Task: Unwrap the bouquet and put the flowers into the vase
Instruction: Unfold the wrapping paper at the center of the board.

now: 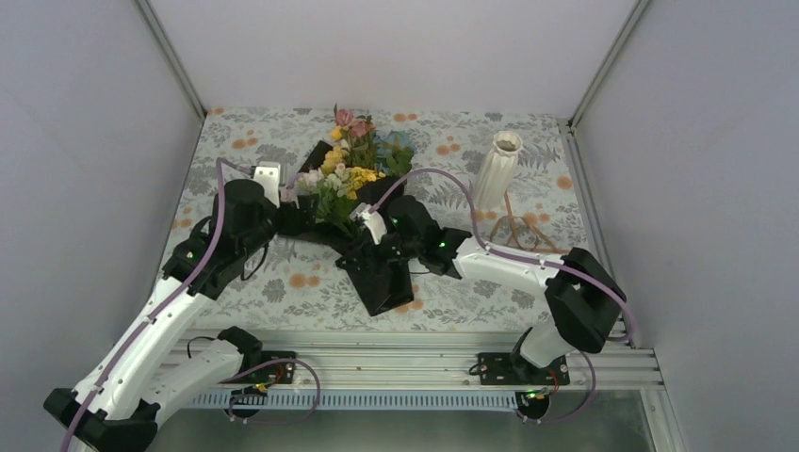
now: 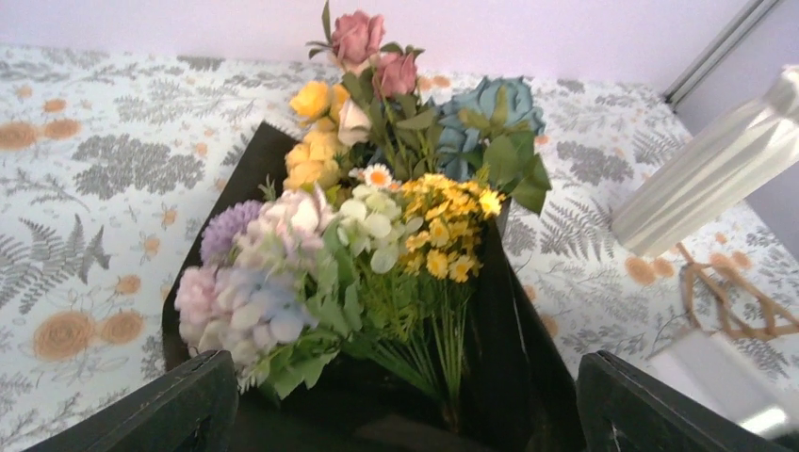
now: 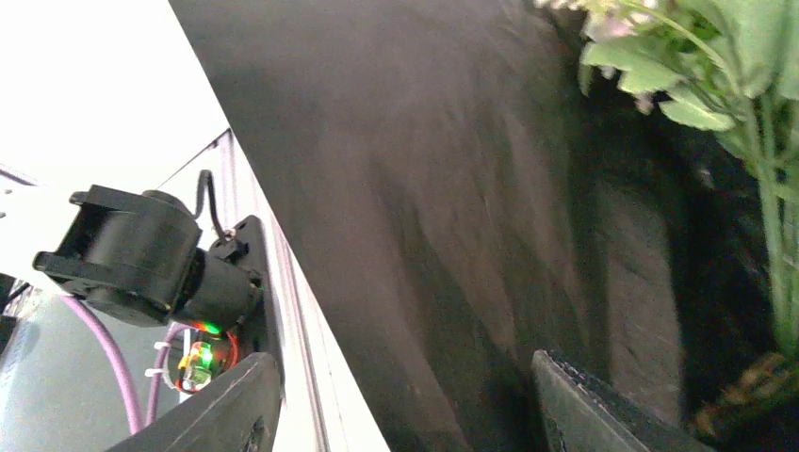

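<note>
The bouquet (image 1: pixel 350 174) lies mid-table with its flowers (image 2: pixel 377 202) fanned out on the black sheet (image 1: pixel 382 278), which has fallen open around the green stems (image 2: pixel 443 344). My left gripper (image 2: pixel 405 419) is open wide, raised beside the flower heads and touching nothing. In the top view the left gripper (image 1: pixel 298 218) sits just left of the bunch. My right gripper (image 3: pixel 405 405) is open over the sheet (image 3: pixel 452 207), whose edge runs between its fingers. The ribbed white vase (image 1: pixel 497 169) stands at the back right, apart from both grippers.
A loop of brown twine (image 1: pixel 524 226) lies on the floral-print cloth (image 1: pixel 236 282) at the vase's foot. Grey walls close in left, right and behind. A metal rail (image 1: pixel 415 363) with the arm bases runs along the near edge.
</note>
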